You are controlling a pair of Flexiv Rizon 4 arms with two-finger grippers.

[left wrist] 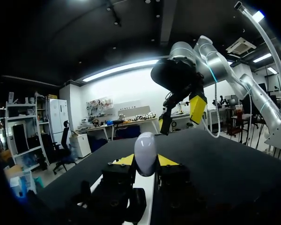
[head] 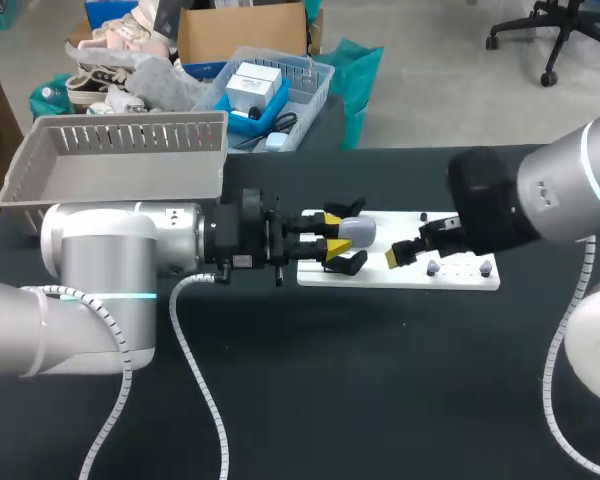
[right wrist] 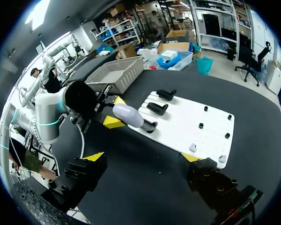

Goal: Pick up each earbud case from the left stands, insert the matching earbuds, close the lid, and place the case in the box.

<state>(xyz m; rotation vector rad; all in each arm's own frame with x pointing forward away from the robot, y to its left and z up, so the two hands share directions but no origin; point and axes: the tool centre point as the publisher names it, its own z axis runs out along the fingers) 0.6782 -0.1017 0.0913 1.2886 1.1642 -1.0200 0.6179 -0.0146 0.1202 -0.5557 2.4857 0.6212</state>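
Over the left end of the white board [head: 380,275], the left gripper [head: 332,238] is clamping the pale lavender earbud case [head: 358,232] between its yellow tips, holding it just above the black stands [right wrist: 157,108]. The right gripper [right wrist: 144,158] is hanging with fingers spread wide, gripping nothing, above the board's right half, near two small earbuds [head: 433,268]. The grey box [head: 110,170] is sitting well apart, back left.
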